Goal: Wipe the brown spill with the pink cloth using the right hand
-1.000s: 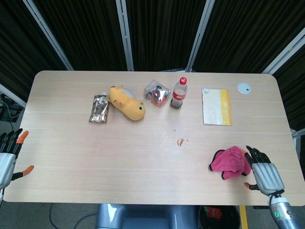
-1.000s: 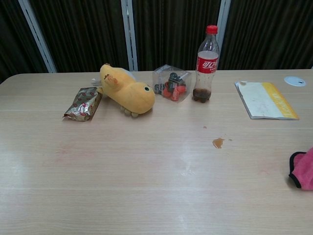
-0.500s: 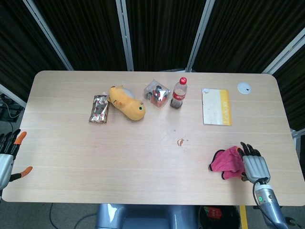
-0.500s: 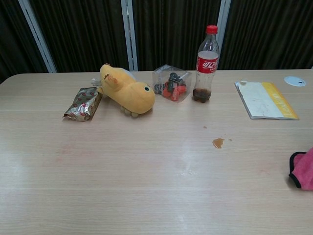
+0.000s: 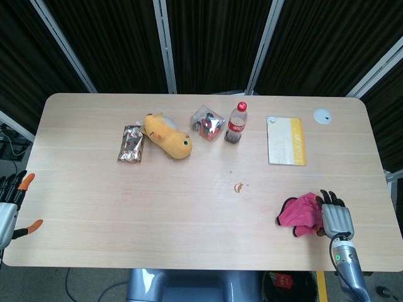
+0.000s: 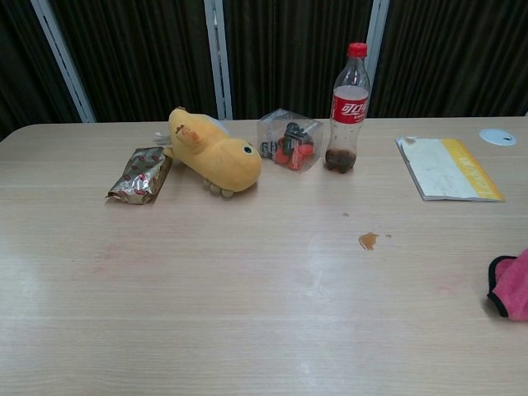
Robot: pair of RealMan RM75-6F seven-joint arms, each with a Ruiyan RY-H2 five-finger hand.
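The small brown spill lies right of the table's middle. The crumpled pink cloth with a dark trim sits near the front right, right of and nearer than the spill. My right hand stands against the cloth's right edge, fingers straight and pointing away, touching the fabric without a clear grip. The chest view does not show this hand. My left hand hangs off the table's left edge with its fingers spread, holding nothing.
Along the back stand a foil snack pack, a yellow plush toy, a clear box of small items, a cola bottle, a yellow-striped booklet and a white disc.
My right hand has moved left and drawn in against the cloth's right edge, its fingers now closer together. The cloth and the left hand have hardly moved.
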